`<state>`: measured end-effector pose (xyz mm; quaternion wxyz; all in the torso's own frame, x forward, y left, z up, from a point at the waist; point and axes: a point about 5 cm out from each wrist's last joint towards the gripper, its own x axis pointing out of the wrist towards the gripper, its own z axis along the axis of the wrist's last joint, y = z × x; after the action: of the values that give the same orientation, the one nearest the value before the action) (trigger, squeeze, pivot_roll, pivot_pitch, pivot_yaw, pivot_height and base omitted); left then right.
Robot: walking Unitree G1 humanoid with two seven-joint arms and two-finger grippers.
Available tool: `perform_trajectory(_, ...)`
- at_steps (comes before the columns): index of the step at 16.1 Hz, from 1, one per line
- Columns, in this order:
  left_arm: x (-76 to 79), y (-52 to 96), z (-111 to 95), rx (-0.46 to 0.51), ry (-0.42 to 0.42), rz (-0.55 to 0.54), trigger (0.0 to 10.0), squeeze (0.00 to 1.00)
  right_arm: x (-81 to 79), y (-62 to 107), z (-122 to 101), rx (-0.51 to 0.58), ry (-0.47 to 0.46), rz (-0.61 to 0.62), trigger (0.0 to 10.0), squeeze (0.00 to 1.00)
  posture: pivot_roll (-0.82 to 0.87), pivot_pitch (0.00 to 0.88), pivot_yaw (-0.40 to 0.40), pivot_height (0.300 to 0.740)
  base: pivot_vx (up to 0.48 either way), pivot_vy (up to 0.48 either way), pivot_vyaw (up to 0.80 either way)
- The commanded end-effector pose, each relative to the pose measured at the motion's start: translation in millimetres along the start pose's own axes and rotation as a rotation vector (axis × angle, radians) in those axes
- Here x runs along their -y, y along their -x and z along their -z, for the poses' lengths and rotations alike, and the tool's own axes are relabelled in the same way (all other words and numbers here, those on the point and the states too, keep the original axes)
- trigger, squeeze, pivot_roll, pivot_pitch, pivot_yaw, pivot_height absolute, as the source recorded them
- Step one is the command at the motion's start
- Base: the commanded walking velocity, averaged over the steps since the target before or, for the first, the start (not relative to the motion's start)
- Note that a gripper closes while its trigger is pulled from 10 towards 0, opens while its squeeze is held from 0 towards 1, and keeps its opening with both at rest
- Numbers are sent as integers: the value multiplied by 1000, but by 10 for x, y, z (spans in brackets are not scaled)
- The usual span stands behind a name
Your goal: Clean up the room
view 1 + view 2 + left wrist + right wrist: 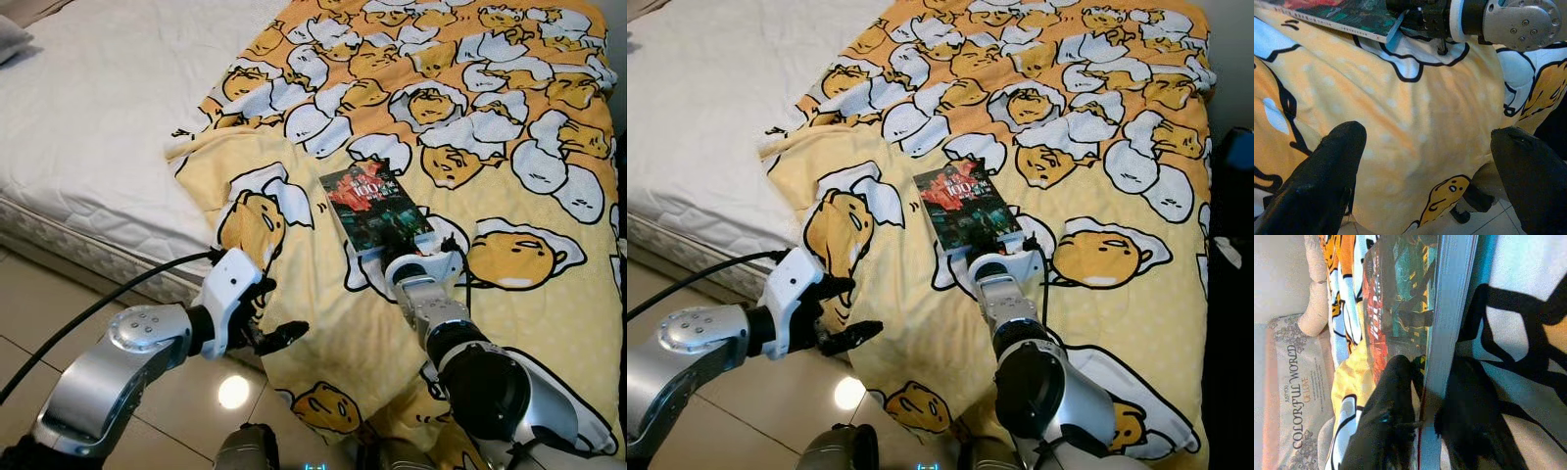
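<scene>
A book [372, 206] with a dark red and green cover lies flat on the yellow cartoon-egg blanket [470, 127] spread over the bed. My right gripper [400, 238] is shut on the book's near edge. In the right wrist view one finger [1391, 401] lies on the cover and the other sits under the pages. My left gripper [279, 311] hangs open beside the blanket's hanging front edge, over the floor, with nothing between its fingers [1327, 171].
The bare white mattress [98, 108] fills the bed's left half, with a grey pillow [10, 39] at its far corner. Shiny floor tiles [59, 294] run along the bed's side. A black cable [98, 308] trails from my left arm. A printed cushion [1293, 391] lies beyond the book.
</scene>
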<state>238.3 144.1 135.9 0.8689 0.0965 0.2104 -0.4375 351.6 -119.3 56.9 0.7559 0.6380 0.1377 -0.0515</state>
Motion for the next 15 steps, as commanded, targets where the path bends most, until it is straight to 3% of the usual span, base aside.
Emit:
perform_trajectory(1,-2,-16,6,-7,-10,-6,10000,910,77,27,-7,-4,10,21,0,0,180,119,9,740,0,0,0)
perform_trajectory(11,-83,-149,-4,15,-13,-37,10000,910,21,6,-85,-1,35,8,0,0,120,44,2,740,0,0,0)
perform_trajectory(15,-110,-269,-20,51,5,-80,10000,898,-60,-7,-177,7,42,-58,0,0,78,0,1,740,0,0,0)
